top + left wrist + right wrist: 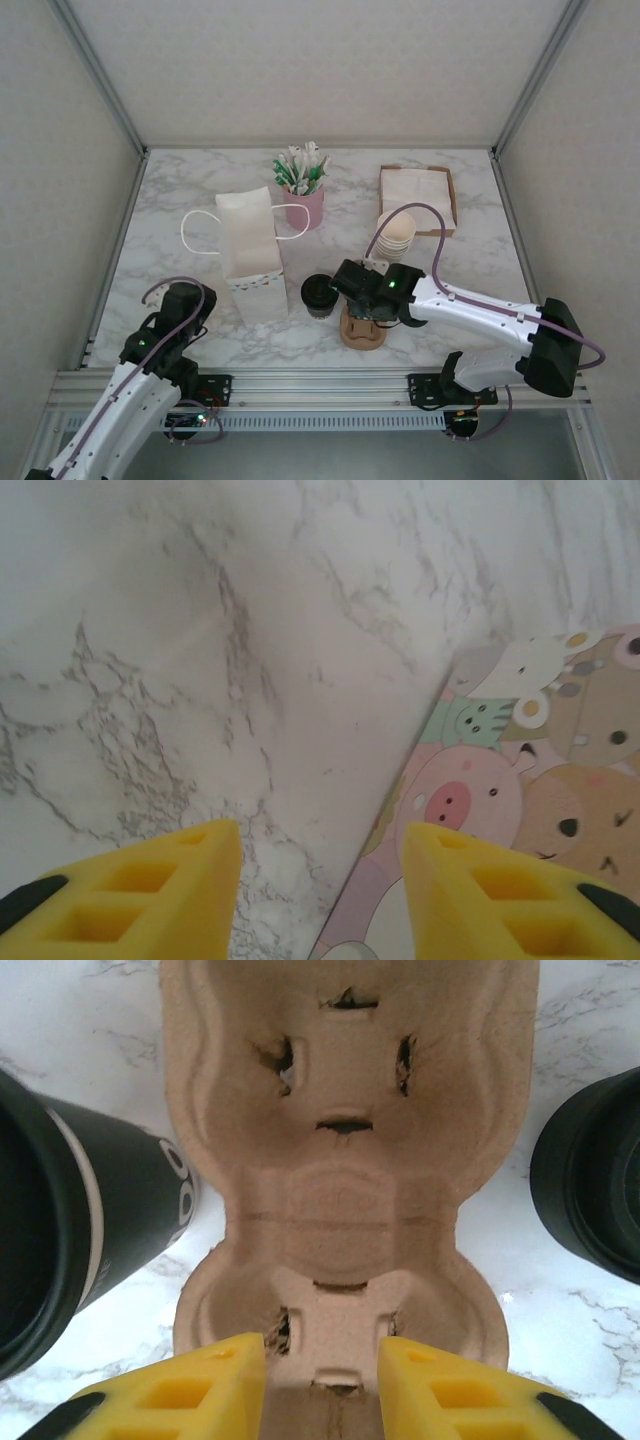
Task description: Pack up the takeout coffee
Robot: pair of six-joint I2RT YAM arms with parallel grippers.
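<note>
**A:** What's hard to make out?

**B:** The right end effector (322, 1345) covers the far end of the cup carrier (350, 1160). Its jaws are part open above the flap inside the near well. A dark round thing (590, 1200) is cut off at the edge, and I can't tell what it is.

**A:** And the takeout coffee (320, 293)?

**B:** It stands upright on the table (180, 190), between the paper bag (248, 240) and the carrier. It has a black lid and a dark side with a pale band and white lettering.

**A:** And the left end effector (320, 835)?

**B:** Its jaws are apart and hold nothing. It hangs over the table beside the bag's cartoon print.
</note>
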